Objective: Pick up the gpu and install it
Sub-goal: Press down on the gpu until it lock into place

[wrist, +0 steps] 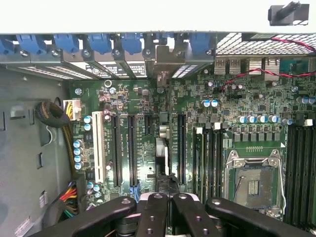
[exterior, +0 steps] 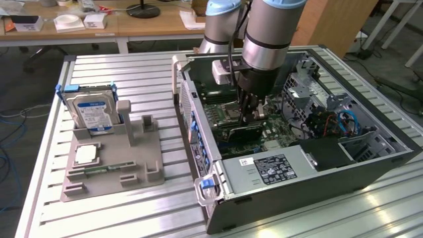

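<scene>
Standing edge-on in the motherboard [wrist: 148, 128], the gpu [wrist: 162, 148] sits under the clenched gripper [wrist: 165, 207].

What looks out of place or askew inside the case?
Nothing stands out. The gpu stands on edge in line with the slots, its bracket at the rear openings, with the shut gripper on its top edge. No cable crosses it.

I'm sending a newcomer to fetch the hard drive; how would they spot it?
Beside the open computer case, on the exterior view's left, a grey holder sits on the table. The hard drive stands upright at its far end, alone bearing a blue-and-white label.
</scene>
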`<action>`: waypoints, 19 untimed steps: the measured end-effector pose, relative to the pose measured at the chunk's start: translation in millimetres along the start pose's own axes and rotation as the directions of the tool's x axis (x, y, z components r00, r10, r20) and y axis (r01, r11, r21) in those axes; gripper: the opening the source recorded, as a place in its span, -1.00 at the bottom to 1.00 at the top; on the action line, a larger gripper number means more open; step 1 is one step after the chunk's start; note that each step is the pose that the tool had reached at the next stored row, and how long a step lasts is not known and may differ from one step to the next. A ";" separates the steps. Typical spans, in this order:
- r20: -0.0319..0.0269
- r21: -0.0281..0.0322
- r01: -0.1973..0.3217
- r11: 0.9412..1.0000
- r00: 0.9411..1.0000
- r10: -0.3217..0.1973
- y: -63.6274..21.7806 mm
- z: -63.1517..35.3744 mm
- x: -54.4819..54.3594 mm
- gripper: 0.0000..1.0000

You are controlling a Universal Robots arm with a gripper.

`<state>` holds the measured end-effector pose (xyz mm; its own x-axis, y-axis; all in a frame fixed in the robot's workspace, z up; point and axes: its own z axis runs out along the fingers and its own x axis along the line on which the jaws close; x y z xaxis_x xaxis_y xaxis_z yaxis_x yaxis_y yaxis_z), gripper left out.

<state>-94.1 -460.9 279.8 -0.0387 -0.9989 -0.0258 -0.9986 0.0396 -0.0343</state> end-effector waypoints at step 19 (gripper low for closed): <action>0.000 0.002 -0.002 1.000 1.000 0.002 39.5 -0.7 1.8 -0.80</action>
<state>-133.7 -461.1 279.0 -0.0406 -0.9988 -0.0261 -0.9985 0.0415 -0.0364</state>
